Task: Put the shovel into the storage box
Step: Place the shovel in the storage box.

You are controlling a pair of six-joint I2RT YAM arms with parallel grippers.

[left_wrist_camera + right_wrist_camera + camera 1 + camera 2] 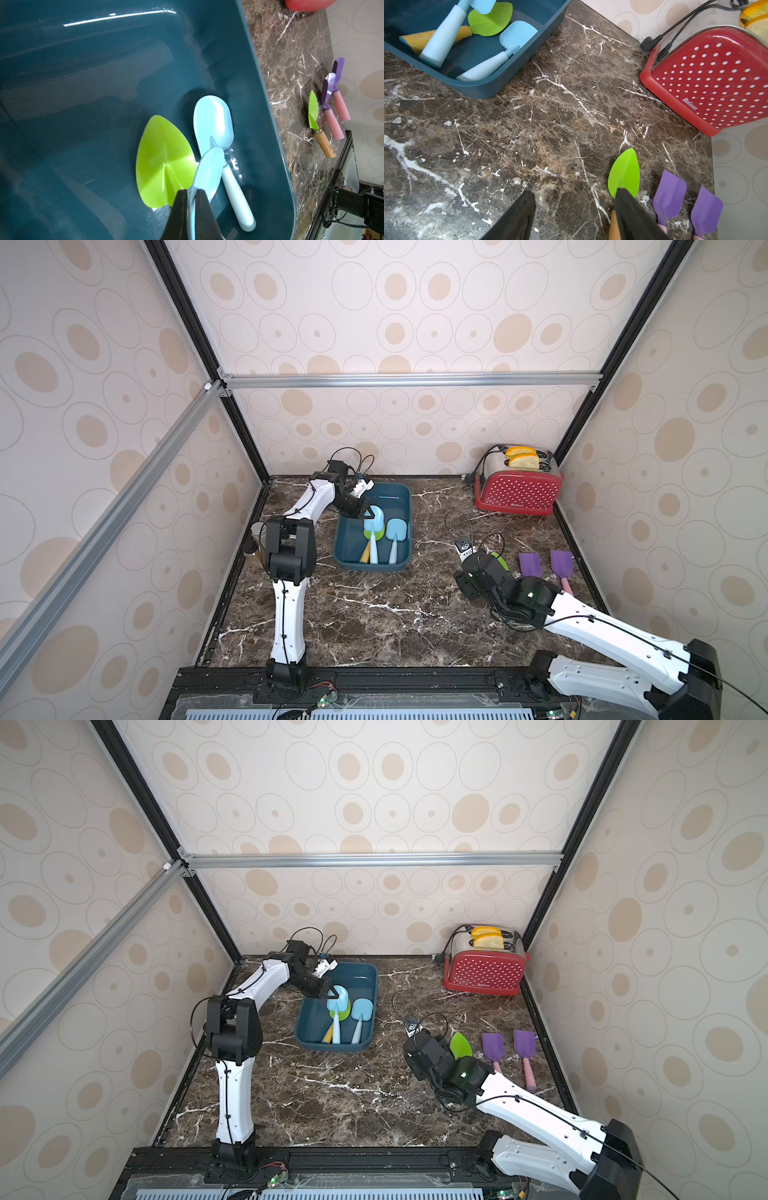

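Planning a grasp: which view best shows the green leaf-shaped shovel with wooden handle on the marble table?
Left wrist view: the green shovel shows whole, handle included. Right wrist shows its blade, handle mostly hidden; both top views show only blade.

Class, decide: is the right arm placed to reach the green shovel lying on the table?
Probably yes: the open right gripper is right beside the green shovel, nothing lying between them.

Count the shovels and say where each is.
6. In the storage box: green shovel, blue shovel, second blue shovel in the left gripper. On the tabletop: loose green shovel, two purple shovels. None seems hidden.
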